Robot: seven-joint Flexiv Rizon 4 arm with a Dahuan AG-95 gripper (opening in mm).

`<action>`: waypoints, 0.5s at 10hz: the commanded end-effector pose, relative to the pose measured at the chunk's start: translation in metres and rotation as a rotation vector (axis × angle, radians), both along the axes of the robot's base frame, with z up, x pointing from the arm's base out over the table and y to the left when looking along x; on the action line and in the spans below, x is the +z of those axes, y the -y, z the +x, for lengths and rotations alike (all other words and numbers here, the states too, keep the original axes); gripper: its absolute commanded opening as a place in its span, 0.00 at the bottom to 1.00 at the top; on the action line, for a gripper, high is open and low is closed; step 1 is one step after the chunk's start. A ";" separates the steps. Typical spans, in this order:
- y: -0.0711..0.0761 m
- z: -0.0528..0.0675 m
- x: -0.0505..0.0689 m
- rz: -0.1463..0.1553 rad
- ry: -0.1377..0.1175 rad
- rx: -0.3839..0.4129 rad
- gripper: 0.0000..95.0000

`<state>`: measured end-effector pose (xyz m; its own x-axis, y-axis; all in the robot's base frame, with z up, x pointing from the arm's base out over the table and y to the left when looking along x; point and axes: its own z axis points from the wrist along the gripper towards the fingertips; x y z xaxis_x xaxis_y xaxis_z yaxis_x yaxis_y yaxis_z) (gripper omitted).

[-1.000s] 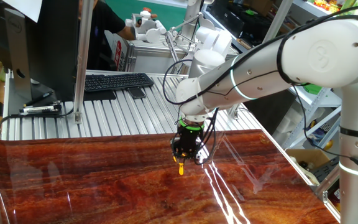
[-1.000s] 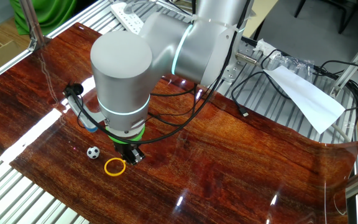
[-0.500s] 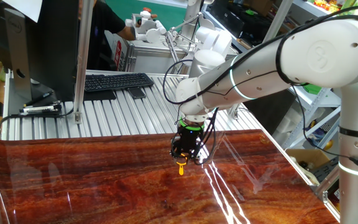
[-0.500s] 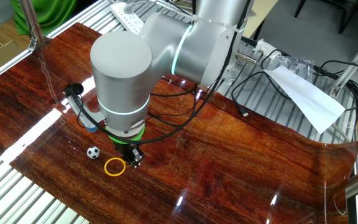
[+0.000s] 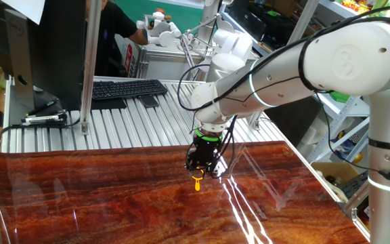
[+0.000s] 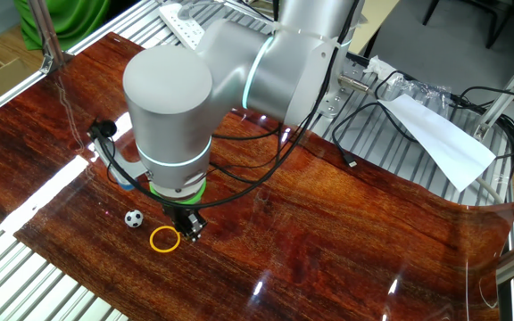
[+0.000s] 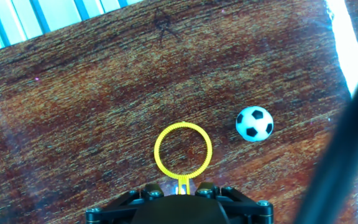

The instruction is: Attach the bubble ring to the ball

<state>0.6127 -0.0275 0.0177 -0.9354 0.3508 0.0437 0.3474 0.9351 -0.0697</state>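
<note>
The bubble ring (image 7: 183, 151) is a thin yellow hoop with a short stem. My gripper (image 7: 181, 188) is open at that stem and the hoop lies on the wooden tabletop. The ball (image 7: 254, 123) is a small black-and-white football lying on the wood, to the right of the hoop and apart from it. In the other fixed view the ring (image 6: 164, 239) lies on the wood by the gripper (image 6: 190, 230), with the ball (image 6: 133, 218) a little to its left. In one fixed view the ring (image 5: 197, 181) shows as a yellow bit under the gripper (image 5: 202, 171); the ball is hidden there.
The glossy wooden board (image 6: 328, 232) lies on a slatted metal table (image 5: 114, 129). A keyboard (image 5: 127, 89) and a monitor stand (image 5: 42, 112) sit at the back. Cables (image 6: 373, 116) and a white paper sheet (image 6: 440, 138) lie on the far side. An upright pole (image 5: 87, 68) stands near the keyboard.
The arm has shifted slightly. The ring is no longer held and lies at almost the same spot beside the ball.
</note>
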 end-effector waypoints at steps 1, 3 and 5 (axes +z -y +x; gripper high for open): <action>0.000 0.000 0.000 0.010 -0.004 0.009 0.40; 0.000 0.000 0.000 0.006 -0.007 0.016 0.40; 0.000 0.000 0.000 0.005 -0.012 0.012 0.40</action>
<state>0.6130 -0.0272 0.0174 -0.9393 0.3389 0.0530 0.3353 0.9397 -0.0669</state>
